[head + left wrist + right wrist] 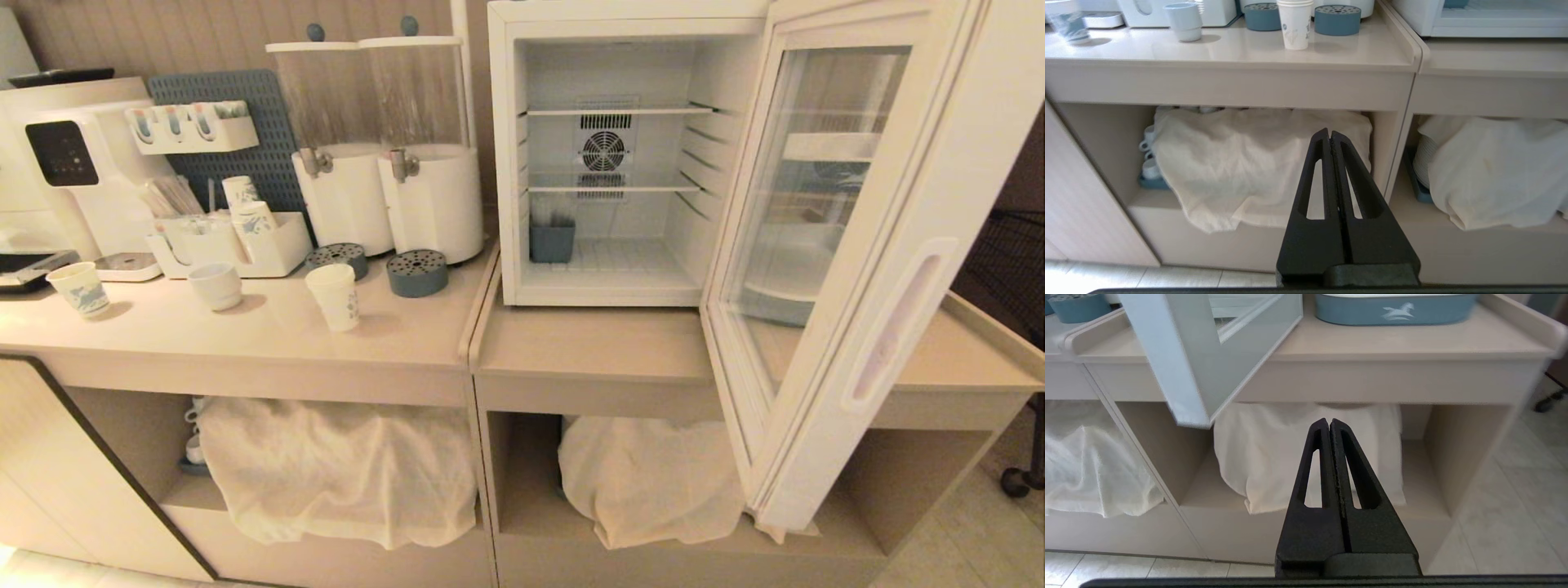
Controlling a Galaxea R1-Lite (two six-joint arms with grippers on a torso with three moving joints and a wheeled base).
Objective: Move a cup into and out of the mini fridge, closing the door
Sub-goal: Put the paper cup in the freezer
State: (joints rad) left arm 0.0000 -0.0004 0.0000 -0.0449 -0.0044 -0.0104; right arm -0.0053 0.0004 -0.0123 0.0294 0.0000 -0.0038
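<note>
The cup (335,296), a tall white paper cup with a small blue logo, stands upright on the left counter; in the left wrist view the cup (1294,24) is above and beyond my fingers. The mini fridge (508,163) sits on the right counter with its glass door (865,269) swung wide open toward me. The door's lower corner (1180,355) shows in the right wrist view. My left gripper (1329,132) and right gripper (1329,421) hang low before the under-counter shelves, both shut and empty. Neither arm shows in the head view.
Near the cup stand a squat white mug (215,286), a blue-patterned paper cup (79,287), two drink dispensers (392,163) and blue drip trays (417,273). A blue bin (552,241) sits on the fridge floor. White cloths (335,465) cover the lower shelves.
</note>
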